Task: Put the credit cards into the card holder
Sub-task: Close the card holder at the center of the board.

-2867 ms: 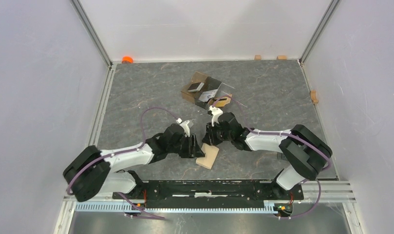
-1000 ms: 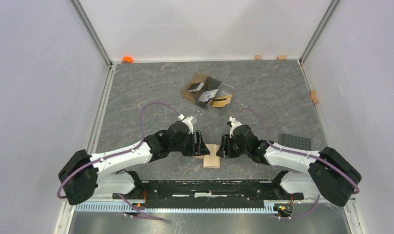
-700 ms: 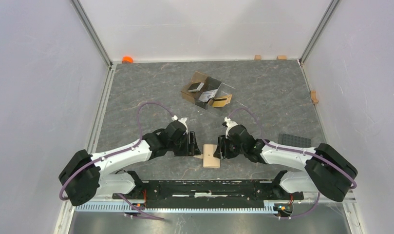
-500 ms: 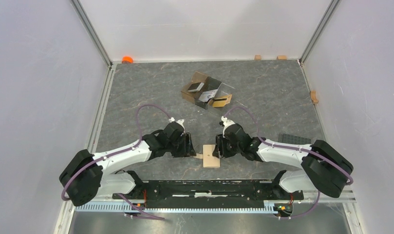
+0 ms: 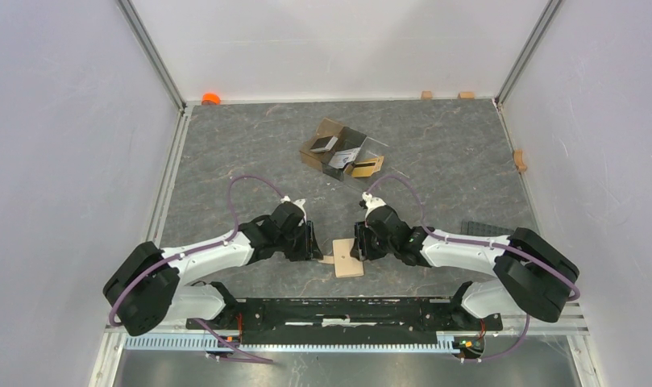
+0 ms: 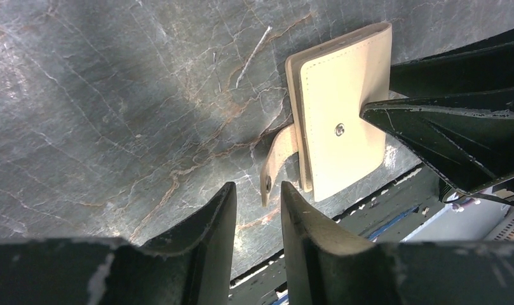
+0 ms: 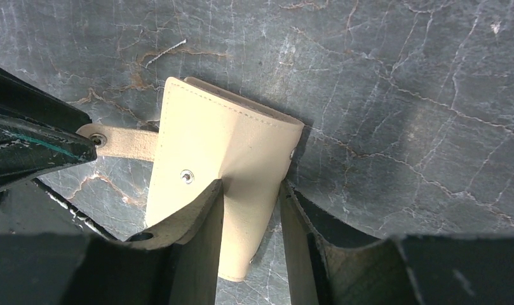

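Grey marbled table (image 5: 435,153) under me, and the tan card holder (image 5: 347,258) lies folded shut between my two grippers. The left gripper (image 6: 257,187) has its fingers a narrow gap apart, holding nothing, with the loose snap tab (image 6: 274,162) ending right at their tips. The right gripper (image 7: 251,184) is parted too, tips down on the holder's cover by its fold. The credit cards (image 5: 323,144) sit in the clear divided box (image 5: 332,127), well beyond both.

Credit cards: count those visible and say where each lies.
3, all in the clear box: dark card left, silver-grey card middle, orange-gold card right. Others may be stacked beneath.
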Controlling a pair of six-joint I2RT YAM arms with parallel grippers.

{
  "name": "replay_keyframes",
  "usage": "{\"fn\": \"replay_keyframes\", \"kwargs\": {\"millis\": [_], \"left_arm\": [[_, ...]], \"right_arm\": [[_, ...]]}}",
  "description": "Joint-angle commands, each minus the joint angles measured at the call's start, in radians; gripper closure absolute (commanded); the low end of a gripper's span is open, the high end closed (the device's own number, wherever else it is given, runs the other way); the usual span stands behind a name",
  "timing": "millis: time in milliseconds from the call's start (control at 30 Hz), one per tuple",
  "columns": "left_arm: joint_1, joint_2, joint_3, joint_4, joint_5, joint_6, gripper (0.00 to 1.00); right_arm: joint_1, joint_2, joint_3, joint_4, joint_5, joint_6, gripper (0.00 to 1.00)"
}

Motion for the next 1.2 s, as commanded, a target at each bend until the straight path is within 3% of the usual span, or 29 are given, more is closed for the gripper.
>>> {"fn": "replay_keyframes", "kwargs": {"millis": [0,600,1167], "left_arm": [[0.004,0.004,-0.008,0.047,0.027,0.021,0.64],[0.004,-0.084,-0.025,0.013,-0.009,-0.012,0.75],[0.006,-0.051,-0.041,0.034,-0.005,-0.012,0.83]], "right_arm": [[0.007,0.044,-0.017,-0.116,0.075,-0.009,0.58],[0.015,0.073,-0.006,-0.117,0.075,-0.013,0.59],[0.017,0.072,-0.008,-0.116,0.073,-0.014,0.59]]}}
